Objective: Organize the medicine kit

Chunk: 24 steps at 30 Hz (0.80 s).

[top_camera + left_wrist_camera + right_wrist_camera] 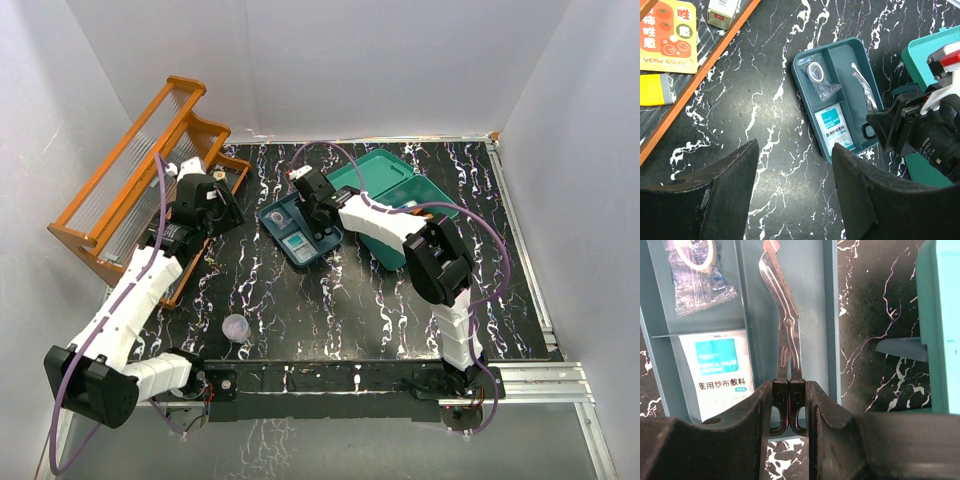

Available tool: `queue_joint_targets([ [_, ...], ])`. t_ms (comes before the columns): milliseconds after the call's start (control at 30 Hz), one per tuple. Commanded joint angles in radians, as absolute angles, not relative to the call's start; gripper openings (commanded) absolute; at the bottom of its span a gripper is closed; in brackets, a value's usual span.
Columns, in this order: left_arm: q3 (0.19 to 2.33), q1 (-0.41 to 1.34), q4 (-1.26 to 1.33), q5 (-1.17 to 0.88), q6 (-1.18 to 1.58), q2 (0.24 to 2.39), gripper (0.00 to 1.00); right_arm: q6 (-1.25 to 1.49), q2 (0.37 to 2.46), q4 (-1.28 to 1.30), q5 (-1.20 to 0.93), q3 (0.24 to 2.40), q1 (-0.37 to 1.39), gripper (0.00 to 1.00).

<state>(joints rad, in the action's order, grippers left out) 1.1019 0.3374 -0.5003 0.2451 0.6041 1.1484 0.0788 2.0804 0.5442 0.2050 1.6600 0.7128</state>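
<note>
Right gripper [790,407]: jaws closed on the black handles of the scissors [786,325], one finger on each side, both touching.
Scissors: metal, angled blades, lying along the long right compartment of the insert tray [832,315]; whether the handles are lifted off the tray floor, I cannot tell.
Insert tray: teal, flat, divided, set on the black marbled table [350,300] near its middle, a little left of the box.
Gauze packet [720,372]: white with teal print, flat in the tray's near-left compartment, beside the scissors across a divider.
Clear bag [695,270]: holds a small white roll, in the tray's far-left compartment, above the gauze packet.
Medicine kit box [390,180]: teal, rounded corners, toward the far right of the table, partly hidden under the right arm; a strip of bare table shows between it and the tray.
Left gripper [795,185]: jaws partly open, nothing between them, hanging above bare table on the left side of the tray.
Orange rack [130,190]: wooden frame with clear ribbed panels, tilted at the table's far-left edge, just beside the left gripper.
Rack contents: a yellow card [667,35] printed with oranges, a small white carton [722,12] and a yellow piece [655,90] lying on the ribbed panel.
Small clear round item [236,327]: alone on the table near the front edge, well apart from the tray; too small to identify.
</note>
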Motion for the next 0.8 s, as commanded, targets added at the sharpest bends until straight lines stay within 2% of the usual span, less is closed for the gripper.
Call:
queue_joint_targets([
  [0,1.144,0.334,-0.453,0.23,0.58,1.162,0.58,0.046,2.101,0.49,0.159,1.731,0.703,0.12],
  [133,1.154,0.334,-0.427,0.233,0.562,1.19,0.59,0.046,2.111,0.497,0.167,1.734,0.702,0.13],
  [400,1.164,0.334,-0.378,0.238,0.535,1.234,0.6,0.073,2.138,0.527,0.198,1.764,0.701,0.3],
  [767,1.169,0.334,-0.375,0.227,0.535,1.248,0.6,0.1,2.135,0.567,0.216,1.806,0.702,0.39],
])
